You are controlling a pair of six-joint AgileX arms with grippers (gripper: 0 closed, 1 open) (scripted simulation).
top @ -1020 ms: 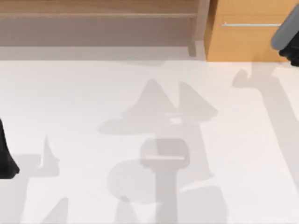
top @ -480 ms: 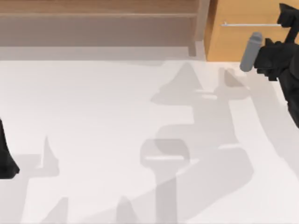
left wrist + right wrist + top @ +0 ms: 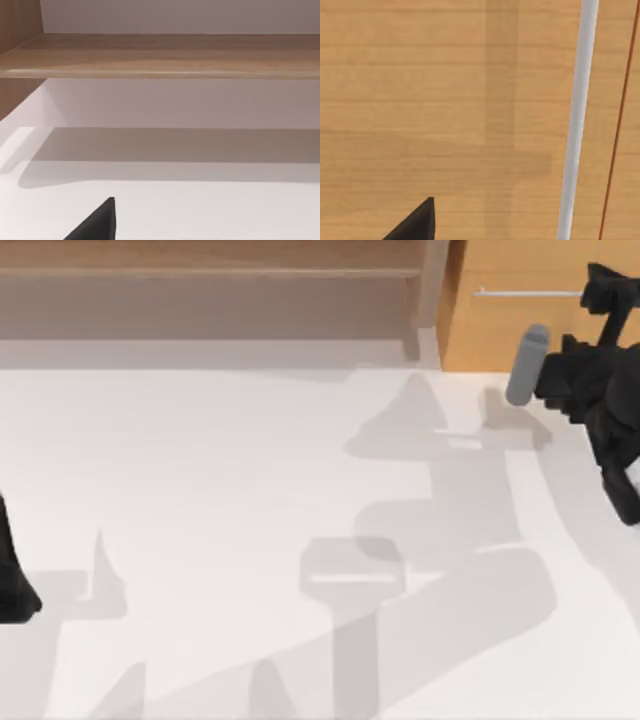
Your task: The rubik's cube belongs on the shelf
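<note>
While your left arm (image 3: 14,575) rests low at the left edge of the white table (image 3: 200,490), it sits out of the way, so the middle of the table is free. You cannot tell if its claw is released or clenched.

Farther back on the right, your right gripper (image 3: 600,305) is up against the orange-tan wooden drawer cabinet (image 3: 500,335). It looks aimed at the thin silver bar handle (image 3: 525,292), and its wrist view looks straight at the drawer front with the handle (image 3: 577,120) close by. You cannot tell if that claw is released, clenched, or grasping the bar.

The small yellow and green rubik's cube cannot be seen from where you look now. My guess is that it sits inside the shut drawer, which would be why the right arm is there first.

At the very back, the long brown wooden shelf (image 3: 200,270) lies bare, with its upright side post (image 3: 432,290) just beside the cabinet. Watch that post when you carry the cube across. The shelf board (image 3: 165,55) has lots of open room along it.
</note>
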